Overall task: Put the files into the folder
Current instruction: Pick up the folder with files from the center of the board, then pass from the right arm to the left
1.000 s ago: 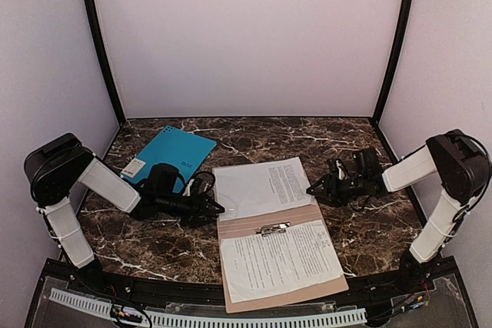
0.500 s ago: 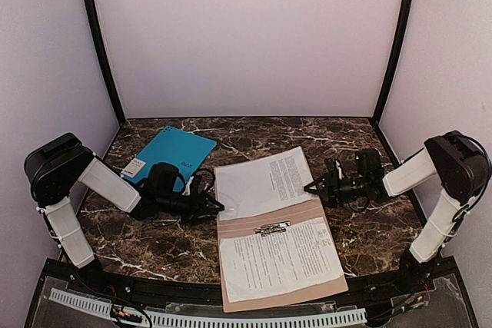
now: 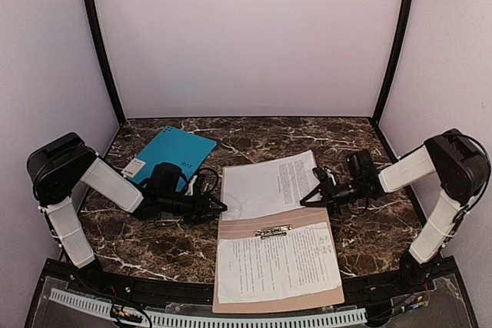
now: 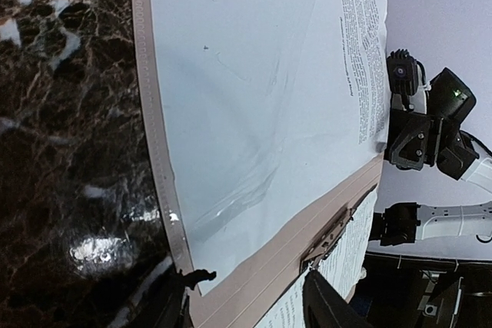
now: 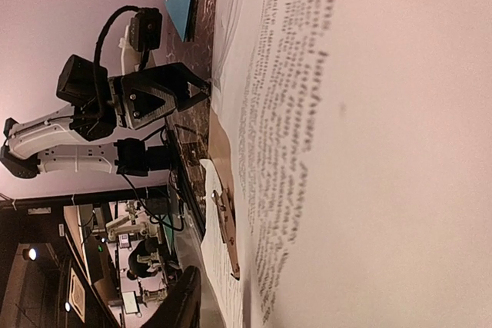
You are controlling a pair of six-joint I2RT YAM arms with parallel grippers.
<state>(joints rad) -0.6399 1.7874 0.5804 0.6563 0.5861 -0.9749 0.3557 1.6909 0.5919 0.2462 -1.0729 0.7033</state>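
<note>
**Open folder, two tools at its sides.** The tan folder (image 3: 244,225) is lying open at the middle of the table's (image 3: 154,245) near edge. Its metal clip (image 3: 273,230) is sitting on the fold. Of the files, a near sheet (image 3: 277,263) is lying flat on the flap closest to the near edge, its top edge at the clip. A far sheet (image 3: 257,190) is covering the other flap, its right side curling up off the card.

Your left tool (image 3: 218,207) is sitting low at the folder's left edge, level with the fold. Its fingers are standing apart and pinching nothing. Your right tool (image 3: 308,191) is meeting the far sheet's raised right edge. From above you cannot tell whether it is pinching the paper or only touching it.

The left wrist camera is giving you what the overhead view is not. The folder's tan border is running along the far sheet's left side, and the two fingers (image 4: 327,309) are standing apart with a corner of the folder between them. The right tool is showing across the paper at the sheet's far side.

The right wrist camera is filling with printed text at very close range. Only one finger (image 5: 187,301) is showing, at the bottom of the frame, so the grip is not being settled there either. Past the paper it is catching the left tool, the clip and a strip of a teal folder (image 3: 171,155).

Only the overhead view is showing that teal folder whole, lying toward the table's far left corner with its white label (image 3: 132,167) facing up.
</note>
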